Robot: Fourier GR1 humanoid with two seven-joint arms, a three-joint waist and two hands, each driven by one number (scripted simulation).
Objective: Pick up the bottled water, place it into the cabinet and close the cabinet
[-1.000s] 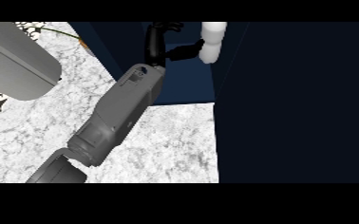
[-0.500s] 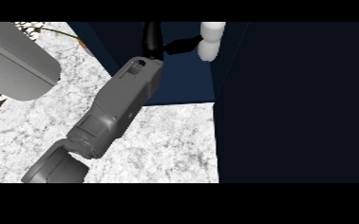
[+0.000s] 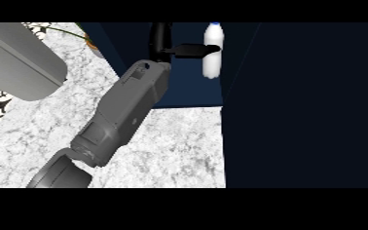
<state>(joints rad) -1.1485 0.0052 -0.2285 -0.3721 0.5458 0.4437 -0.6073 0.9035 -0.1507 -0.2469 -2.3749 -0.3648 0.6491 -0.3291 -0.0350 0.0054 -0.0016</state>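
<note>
One big dark blue cabinet (image 3: 194, 92) fills the top and right of what we see. The wide dark panel (image 3: 295, 102) on its right may be its open door, but we cannot be sure. Next in size is the white speckled surface (image 3: 179, 146) below it. A grey rounded thing (image 3: 25, 63) sits at the left edge; we cannot tell what it is. The left forearm (image 3: 122, 112) comes up from the lower left corner and reaches into the cabinet. The bottle of water (image 3: 211, 67) is inside the cabinet, close to its right wall. It is white with a blue cap. Last comes the left hand (image 3: 161, 36). One black finger (image 3: 193, 51) bends across the middle of the bottle, but we think the hand has let go of it. The right hand does not show.

The bottle is just to the right of the hand, touching it. Its long side runs up and down our view, cap at the top. We think the hand must slide back down and left, away from the bottle, so it does not knock it. Then the door needs a push.
</note>
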